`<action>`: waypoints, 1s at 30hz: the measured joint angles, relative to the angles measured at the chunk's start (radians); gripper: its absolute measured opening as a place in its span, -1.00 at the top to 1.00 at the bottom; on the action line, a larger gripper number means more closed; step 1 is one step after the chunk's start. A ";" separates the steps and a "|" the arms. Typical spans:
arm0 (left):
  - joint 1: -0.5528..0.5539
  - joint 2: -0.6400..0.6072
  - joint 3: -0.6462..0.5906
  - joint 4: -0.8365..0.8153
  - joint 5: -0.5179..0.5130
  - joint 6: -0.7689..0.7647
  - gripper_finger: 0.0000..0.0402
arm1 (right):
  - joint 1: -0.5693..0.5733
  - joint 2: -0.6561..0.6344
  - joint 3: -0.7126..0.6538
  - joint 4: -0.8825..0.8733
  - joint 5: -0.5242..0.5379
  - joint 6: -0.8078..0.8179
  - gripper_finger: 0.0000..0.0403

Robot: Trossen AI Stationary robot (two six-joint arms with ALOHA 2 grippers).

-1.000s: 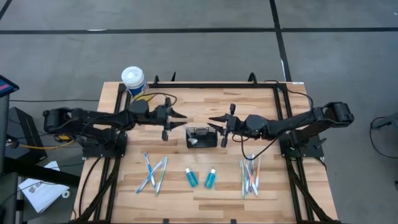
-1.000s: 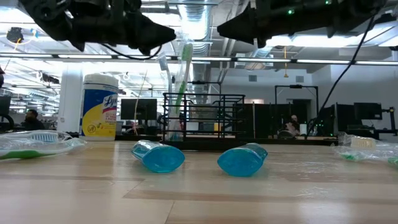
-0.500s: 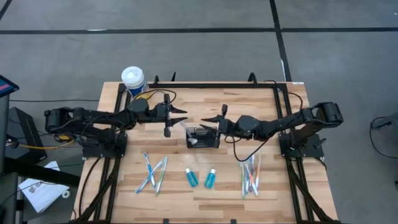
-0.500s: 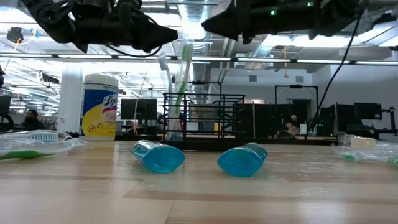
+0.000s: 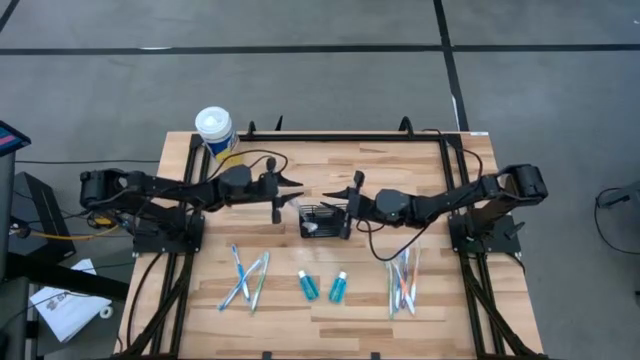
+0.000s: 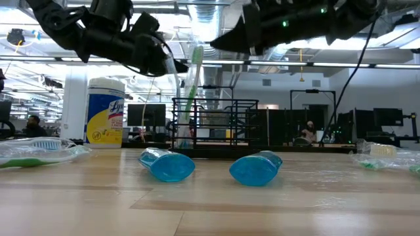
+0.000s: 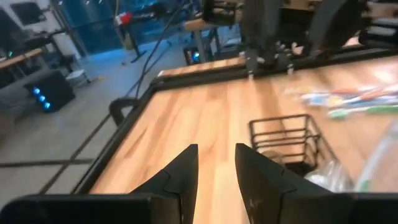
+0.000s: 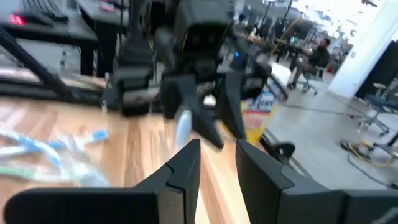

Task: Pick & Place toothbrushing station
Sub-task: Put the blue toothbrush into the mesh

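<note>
Item: wire-mesh basket, mid-table, two wrapped toothbrushes standing in it. I see my left gripper raised just beside the basket's left, fingers narrowly parted, holding nothing. My right gripper hangs above the basket, equally narrow gap, empty. Teal tubes lie nearer the front edge.

Pale wood-plank table, smooth and lightly glossy; black wire basket, matt metal; two teal tubes, shiny translucent plastic; toothbrushes in glossy plastic wrap.
</note>
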 joint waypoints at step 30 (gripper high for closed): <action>-0.329 -0.527 -0.142 -0.672 -0.177 -0.471 0.39 | 0.227 -0.220 -0.002 -0.439 0.478 0.045 0.08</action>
